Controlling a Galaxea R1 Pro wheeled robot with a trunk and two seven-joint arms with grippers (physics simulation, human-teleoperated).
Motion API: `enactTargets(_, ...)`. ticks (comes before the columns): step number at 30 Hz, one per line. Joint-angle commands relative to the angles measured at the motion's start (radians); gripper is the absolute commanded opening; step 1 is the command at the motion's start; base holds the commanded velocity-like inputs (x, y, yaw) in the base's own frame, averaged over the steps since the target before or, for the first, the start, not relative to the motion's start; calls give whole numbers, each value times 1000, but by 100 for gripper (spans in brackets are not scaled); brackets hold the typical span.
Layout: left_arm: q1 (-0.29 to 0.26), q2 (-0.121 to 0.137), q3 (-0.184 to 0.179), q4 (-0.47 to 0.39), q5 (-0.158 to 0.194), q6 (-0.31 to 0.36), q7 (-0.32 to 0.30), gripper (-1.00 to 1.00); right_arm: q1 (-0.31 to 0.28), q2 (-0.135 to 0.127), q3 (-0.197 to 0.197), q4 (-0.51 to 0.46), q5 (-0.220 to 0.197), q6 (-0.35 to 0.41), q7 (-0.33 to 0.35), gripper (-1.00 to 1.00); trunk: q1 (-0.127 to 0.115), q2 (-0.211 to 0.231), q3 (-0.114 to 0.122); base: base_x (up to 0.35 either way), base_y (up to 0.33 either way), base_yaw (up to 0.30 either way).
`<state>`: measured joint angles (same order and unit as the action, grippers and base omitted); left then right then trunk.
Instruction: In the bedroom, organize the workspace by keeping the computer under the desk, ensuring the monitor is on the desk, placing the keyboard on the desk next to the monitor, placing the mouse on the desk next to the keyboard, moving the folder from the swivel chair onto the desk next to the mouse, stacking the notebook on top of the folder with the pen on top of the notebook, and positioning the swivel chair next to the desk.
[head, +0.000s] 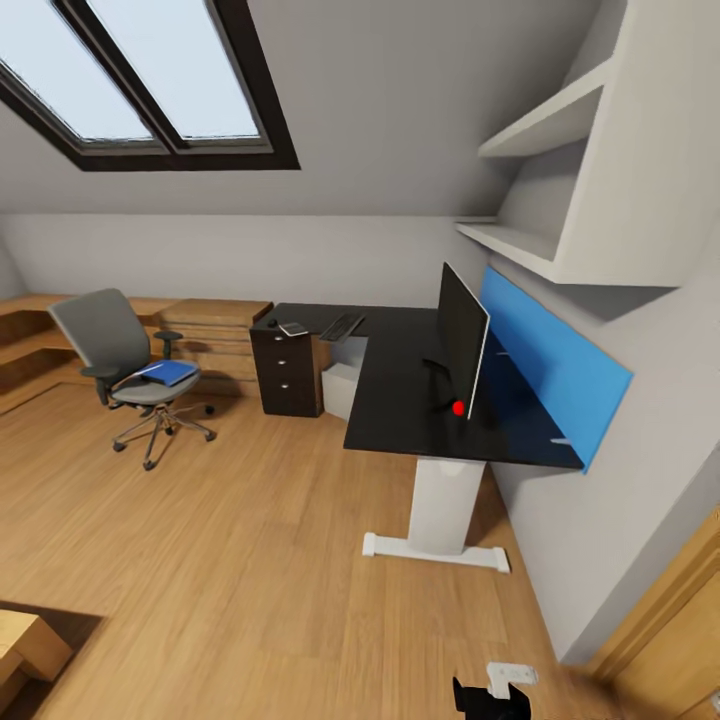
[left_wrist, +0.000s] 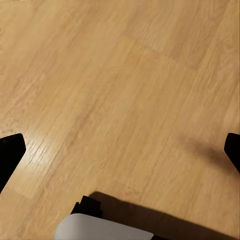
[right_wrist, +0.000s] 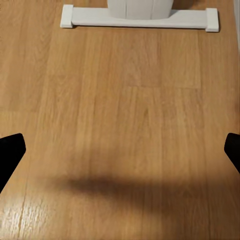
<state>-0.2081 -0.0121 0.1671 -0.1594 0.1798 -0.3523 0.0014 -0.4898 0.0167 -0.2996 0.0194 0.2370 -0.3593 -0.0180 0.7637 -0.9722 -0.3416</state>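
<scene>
Folder (head: 168, 373) on chair (head: 125, 370): light, thin, slippery; grip an overhanging edge. Both arms' fingers (left_wrist: 11, 152) wide, empty.

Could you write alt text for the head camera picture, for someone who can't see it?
An attic bedroom with a glossy black L-shaped desk against the right wall, holding a monitor, a keyboard and a notebook. To its left on the wooden floor stands a grey swivel chair with a blue folder on its seat, under a skylight.
</scene>
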Motion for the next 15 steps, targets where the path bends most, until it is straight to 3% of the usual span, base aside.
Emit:
enactTargets(1,-1,0,-1,0,7,-3,0,100,-1,0,-9,2,9,-4,-2,100,0,-1,-1,0,0,-114)
enactTargets(9,-1,0,1,-2,7,-25,0,100,-1,3,-11,2,9,-4,-2,100,0,-1,-1,4,6,-61)
enactTargets(15,-1,0,2,-2,7,-26,0,100,-1,6,-11,1,9,-4,-2,100,0,-1,-1,129,190,-3)
